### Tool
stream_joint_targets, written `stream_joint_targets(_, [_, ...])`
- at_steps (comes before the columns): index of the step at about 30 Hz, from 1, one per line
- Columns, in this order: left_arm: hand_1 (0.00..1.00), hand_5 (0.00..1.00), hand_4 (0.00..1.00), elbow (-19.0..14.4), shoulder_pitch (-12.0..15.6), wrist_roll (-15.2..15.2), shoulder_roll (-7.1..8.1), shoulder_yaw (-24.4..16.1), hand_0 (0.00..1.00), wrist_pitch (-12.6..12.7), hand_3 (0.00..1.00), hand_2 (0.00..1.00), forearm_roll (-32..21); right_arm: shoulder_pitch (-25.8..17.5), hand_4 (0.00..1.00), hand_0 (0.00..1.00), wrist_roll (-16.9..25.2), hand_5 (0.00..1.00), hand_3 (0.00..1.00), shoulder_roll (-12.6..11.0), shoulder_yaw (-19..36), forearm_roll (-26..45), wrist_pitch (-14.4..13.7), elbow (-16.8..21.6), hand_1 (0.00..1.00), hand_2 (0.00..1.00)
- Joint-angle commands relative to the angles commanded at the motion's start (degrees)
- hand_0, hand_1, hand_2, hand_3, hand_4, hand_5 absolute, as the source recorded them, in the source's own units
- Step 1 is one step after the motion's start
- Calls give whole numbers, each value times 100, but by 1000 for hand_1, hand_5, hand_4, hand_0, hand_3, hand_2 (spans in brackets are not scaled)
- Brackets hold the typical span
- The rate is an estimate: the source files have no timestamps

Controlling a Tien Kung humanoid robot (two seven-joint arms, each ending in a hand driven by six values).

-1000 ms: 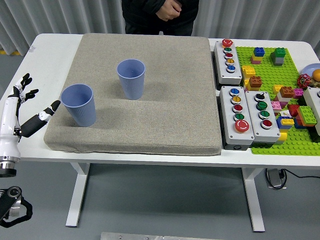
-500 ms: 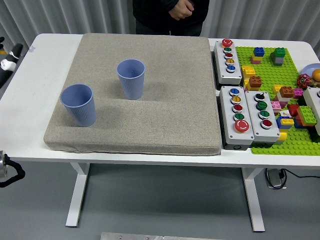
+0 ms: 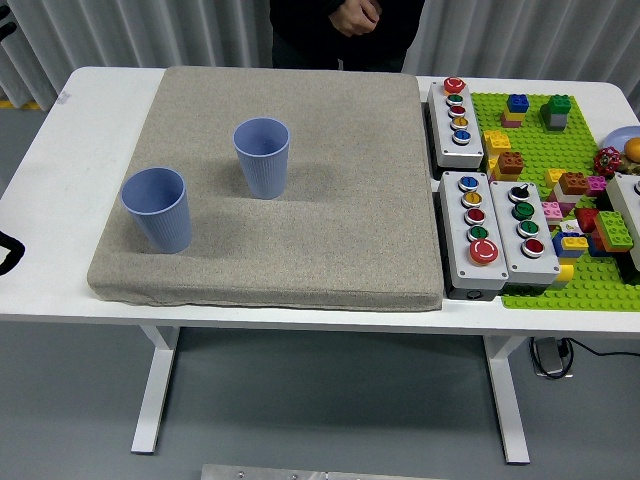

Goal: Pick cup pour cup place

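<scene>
- Two blue cups stand upright on the grey mat [image 3: 300, 200]: the near cup [image 3: 157, 208] by its left edge, the far cup [image 3: 263, 157] further in, apart.
- Neither robot hand shows, so their state cannot be told.
- Judged step: pouring and placing done.
- Next calls for the left hand withdrawing further.
</scene>
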Motion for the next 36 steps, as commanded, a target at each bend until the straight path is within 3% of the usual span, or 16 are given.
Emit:
stream_joint_targets(3, [711, 998, 779, 663, -333, 116, 122, 140, 712, -438, 784, 776, -708, 3, 2, 686, 13, 129, 587, -14, -37, 46, -25, 2, 637, 588])
stream_joint_targets(4, [741, 998, 787, 822, -375, 131, 133, 158, 739, -492, 806, 817, -931, 2, 2, 686, 14, 126, 587, -15, -38, 49, -27, 2, 637, 588])
stream_joint_targets(8, [741, 998, 787, 1439, -640, 255, 226, 300, 739, -871, 806, 817, -1893, -11, 2, 686, 5, 126, 587, -9, -74, 64, -49, 5, 637, 588])
stream_joint_targets(11, [801, 998, 790, 1535, -668, 273, 233, 315, 789, -926, 868, 870, -2523, -17, 2, 686, 5, 128, 587, -8, -81, 71, -53, 6, 637, 588])
stream_joint_targets(14, [801, 998, 790, 1956, -733, 255, 238, 346, 789, -1015, 868, 870, -3090, -61, 2, 686, -3, 128, 587, 0, -119, 82, -73, 9, 637, 588])
stream_joint_targets(22, [807, 998, 798, 1963, -673, 229, 217, 277, 789, -953, 884, 881, -3069, -77, 2, 687, -33, 135, 587, 16, -106, 88, -86, 6, 638, 590])
stream_joint_targets(36, [808, 998, 797, 1615, -515, 240, 122, 63, 795, -809, 884, 881, -2525, -19, 2, 688, -47, 140, 587, 41, -107, 144, -80, 1, 638, 590])
